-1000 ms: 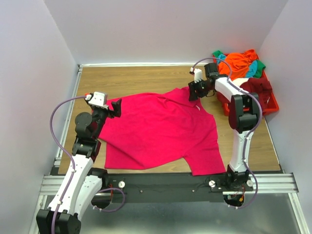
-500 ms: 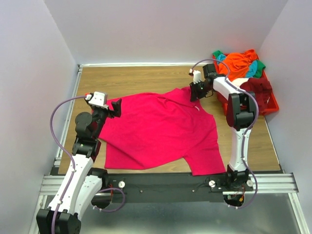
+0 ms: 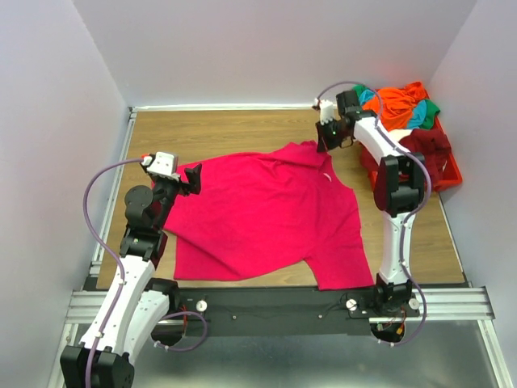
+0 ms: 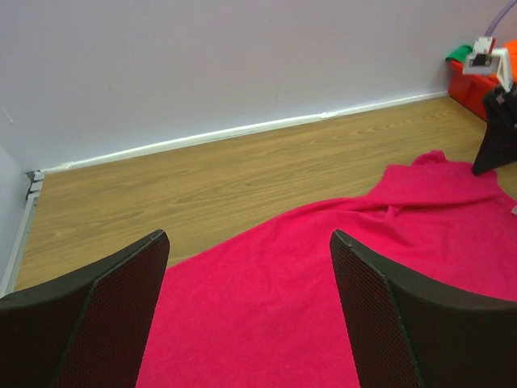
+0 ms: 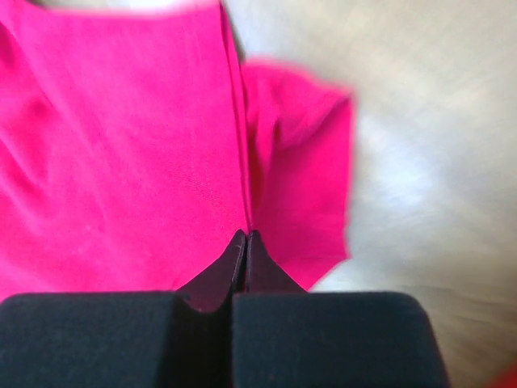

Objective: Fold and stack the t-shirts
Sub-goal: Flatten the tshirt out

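A magenta t-shirt (image 3: pixel 258 214) lies spread on the wooden table (image 3: pixel 218 129), rumpled along its far edge. My right gripper (image 3: pixel 325 144) sits at the shirt's far right corner. In the right wrist view its jaws (image 5: pixel 246 234) are shut on a seam fold of the magenta cloth (image 5: pixel 121 162), beside a sleeve (image 5: pixel 303 178). My left gripper (image 3: pixel 192 179) hovers over the shirt's left edge, open, with only magenta cloth (image 4: pixel 323 307) below its fingers (image 4: pixel 249 242). Orange (image 3: pixel 396 105), teal (image 3: pixel 418 118), green (image 3: pixel 433 105) and maroon (image 3: pixel 424 141) t-shirts are heaped at the far right.
A red plastic bin (image 3: pixel 448 174) holds the heap against the right wall. White walls close in the table on the left, far and right sides. A metal rail (image 3: pixel 275 303) with both arm bases runs along the near edge.
My right gripper closed and shifted a little toward the far wall, drawing the shirt's far right corner up into a peak. The left arm stayed still.
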`<state>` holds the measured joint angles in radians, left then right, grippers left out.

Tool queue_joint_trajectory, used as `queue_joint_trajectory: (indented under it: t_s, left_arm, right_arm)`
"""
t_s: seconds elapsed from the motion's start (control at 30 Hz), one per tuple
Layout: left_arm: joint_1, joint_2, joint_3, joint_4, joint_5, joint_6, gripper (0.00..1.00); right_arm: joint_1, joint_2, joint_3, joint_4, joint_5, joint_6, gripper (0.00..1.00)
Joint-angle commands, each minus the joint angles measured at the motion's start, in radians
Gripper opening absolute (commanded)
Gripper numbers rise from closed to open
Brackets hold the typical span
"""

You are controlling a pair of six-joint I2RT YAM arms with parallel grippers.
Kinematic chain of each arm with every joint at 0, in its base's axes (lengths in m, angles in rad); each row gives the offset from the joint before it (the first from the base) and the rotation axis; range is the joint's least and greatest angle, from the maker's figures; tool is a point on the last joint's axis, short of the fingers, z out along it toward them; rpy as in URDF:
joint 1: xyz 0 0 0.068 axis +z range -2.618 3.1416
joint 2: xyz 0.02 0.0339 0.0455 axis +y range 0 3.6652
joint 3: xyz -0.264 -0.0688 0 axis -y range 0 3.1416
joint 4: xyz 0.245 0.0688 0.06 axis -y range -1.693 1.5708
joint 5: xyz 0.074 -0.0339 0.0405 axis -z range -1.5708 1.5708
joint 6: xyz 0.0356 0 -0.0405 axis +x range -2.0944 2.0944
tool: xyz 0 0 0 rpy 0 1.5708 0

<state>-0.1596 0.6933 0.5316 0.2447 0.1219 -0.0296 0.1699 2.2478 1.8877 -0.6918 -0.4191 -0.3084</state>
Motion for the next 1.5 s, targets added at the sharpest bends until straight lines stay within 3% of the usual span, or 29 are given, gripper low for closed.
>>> queue_joint_trajectory:
  t_s: [0.0, 0.1, 0.13, 0.2, 0.23, 0.27, 0.3, 0.33, 0.43, 0.57, 0.63, 0.67, 0.73, 0.8, 1.1, 1.47]
  left_arm:
    - [-0.003, 0.005, 0.016, 0.019, 0.007, 0.011, 0.88]
    - [-0.004, 0.009, 0.016, 0.021, 0.012, 0.014, 0.88]
    - [-0.006, 0.014, 0.013, 0.021, 0.012, 0.020, 0.88]
    - [-0.006, 0.015, 0.010, 0.022, 0.010, 0.025, 0.88]
    - [-0.008, 0.017, 0.007, 0.022, 0.004, 0.023, 0.88]
    - [-0.008, 0.017, 0.005, 0.022, 0.002, 0.023, 0.88]
    - [-0.008, 0.018, 0.005, 0.022, 0.002, 0.023, 0.88]
    - [-0.006, 0.020, 0.004, 0.024, 0.002, 0.023, 0.88]
    - [-0.008, 0.028, 0.005, 0.027, 0.004, 0.023, 0.88]
    - [-0.008, 0.041, 0.014, 0.030, 0.010, 0.023, 0.88]
    - [-0.008, 0.041, 0.019, 0.025, 0.016, 0.022, 0.88]
    - [-0.008, 0.041, 0.021, 0.024, 0.019, 0.020, 0.88]
    - [-0.008, 0.026, 0.018, 0.018, 0.021, 0.019, 0.88]
    - [-0.009, 0.015, 0.015, 0.021, 0.021, 0.017, 0.88]
    - [-0.012, -0.029, 0.011, 0.019, 0.045, 0.002, 0.88]
    - [-0.017, -0.032, 0.010, 0.015, 0.064, 0.000, 0.88]
  right_arm:
    - [0.035, 0.001, 0.158, -0.003, 0.114, -0.032, 0.01]
    - [0.068, 0.143, 0.416, 0.003, 0.230, -0.054, 0.01]
    - [0.074, 0.230, 0.579, 0.032, 0.309, -0.038, 0.01]
    - [0.100, 0.259, 0.561, 0.156, 0.414, -0.035, 0.01]
    - [0.108, 0.250, 0.513, 0.323, 0.475, -0.035, 0.26]
    - [0.112, 0.257, 0.490, 0.380, 0.540, -0.023, 0.48]
    - [0.118, 0.278, 0.528, 0.397, 0.572, -0.008, 0.93]
    - [0.125, 0.300, 0.545, 0.397, 0.607, 0.000, 1.00]
    - [0.126, 0.245, 0.438, 0.397, 0.606, 0.003, 1.00]
    - [0.122, 0.035, 0.152, 0.396, 0.456, -0.027, 1.00]
    - [0.120, -0.130, -0.064, 0.367, 0.207, -0.110, 1.00]
    - [0.120, -0.187, -0.132, 0.356, 0.206, -0.138, 1.00]
    - [0.120, -0.340, -0.313, 0.296, 0.036, -0.225, 1.00]
    - [0.118, -0.420, -0.406, 0.240, 0.016, -0.261, 1.00]
    - [0.108, -0.645, -0.797, 0.061, 0.270, -0.238, 0.93]
    - [0.014, -0.639, -0.929, 0.054, 0.332, -0.198, 0.80]
